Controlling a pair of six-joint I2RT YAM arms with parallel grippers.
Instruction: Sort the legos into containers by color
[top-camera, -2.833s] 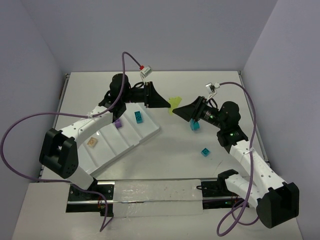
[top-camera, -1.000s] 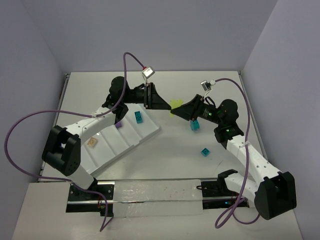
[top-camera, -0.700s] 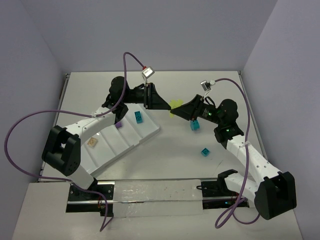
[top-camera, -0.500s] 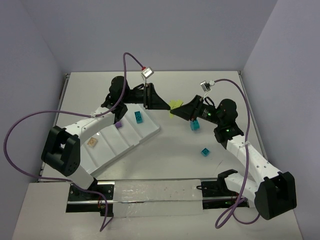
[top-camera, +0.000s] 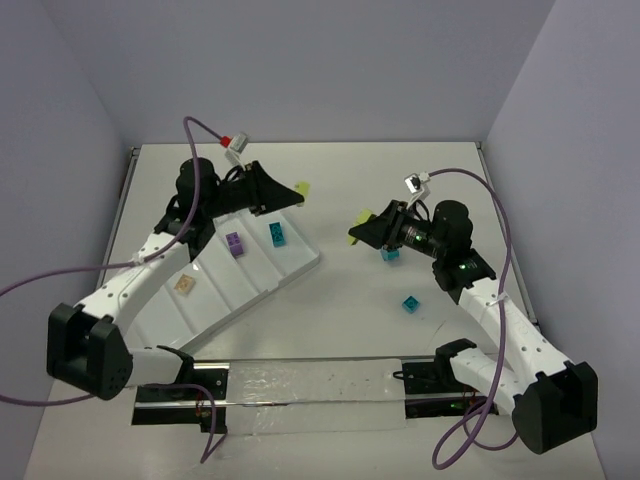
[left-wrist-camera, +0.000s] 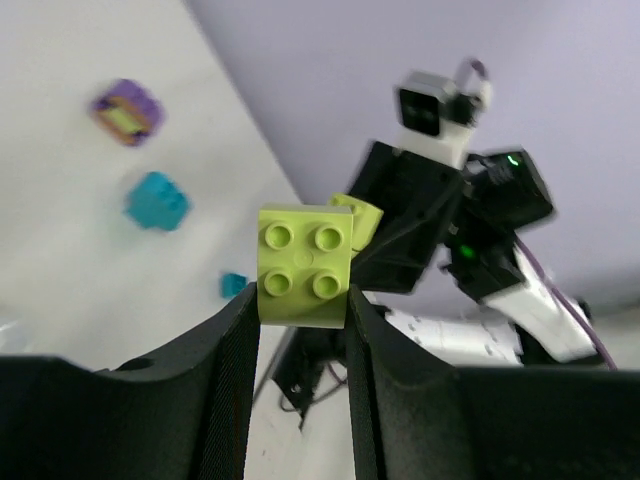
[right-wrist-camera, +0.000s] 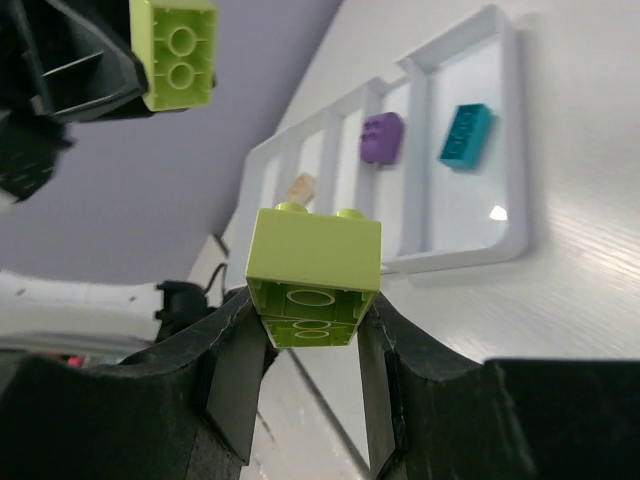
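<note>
While the left gripper (left-wrist-camera: 300, 312) pinches one green brick (left-wrist-camera: 305, 262) and the right gripper (right-wrist-camera: 312, 335) clamps a second green brick (right-wrist-camera: 314, 262), the tray (top-camera: 215, 292) lies nearer the left arm, just toward the robot from its jaws.

Each lime-green brick (left-wrist-camera: 305, 265): smooth moulded plastic with a slight sheen. Compartment tray (right-wrist-camera: 450, 262): white plastic, glossy, carrying a bright specular highlight. Tool fingers (right-wrist-camera: 235, 370): matt black plastic. Bench (right-wrist-camera: 560, 300): matt white surface with a faint linear grain.
</note>
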